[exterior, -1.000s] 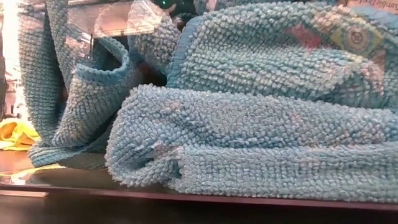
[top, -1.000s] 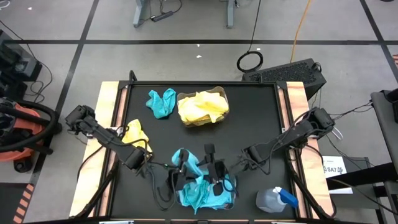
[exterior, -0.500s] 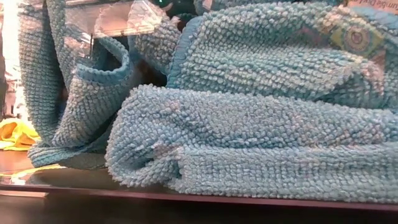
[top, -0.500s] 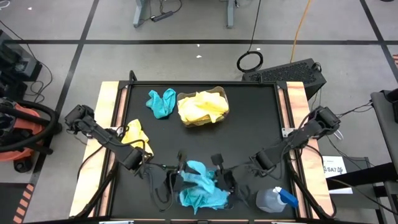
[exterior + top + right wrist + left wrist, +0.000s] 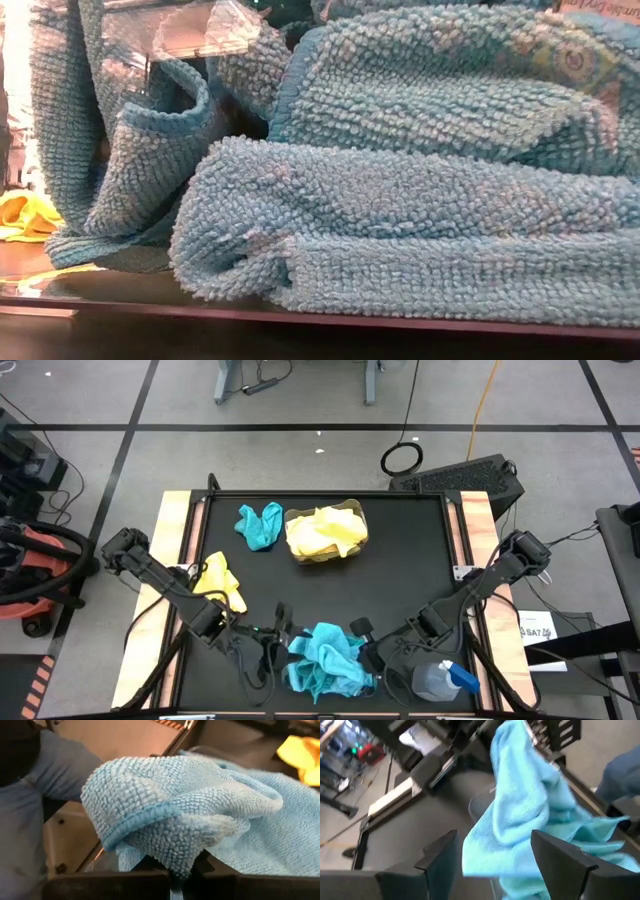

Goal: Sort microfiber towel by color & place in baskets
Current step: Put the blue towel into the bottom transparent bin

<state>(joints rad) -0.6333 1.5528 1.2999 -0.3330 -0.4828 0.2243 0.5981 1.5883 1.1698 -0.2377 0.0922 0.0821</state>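
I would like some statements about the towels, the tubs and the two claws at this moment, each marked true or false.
1. The right claw is shut on a blue towel. True.
2. The left claw is shut on a yellow towel. False: its fingers stand open, with blue cloth in front of them.
3. The tub with yellow towels stands at the far side of the table. True.
4. The spray bottle lies inside a tub. False: it rests on the table near the right arm.
5. A loose yellow towel lies near the left arm. True.
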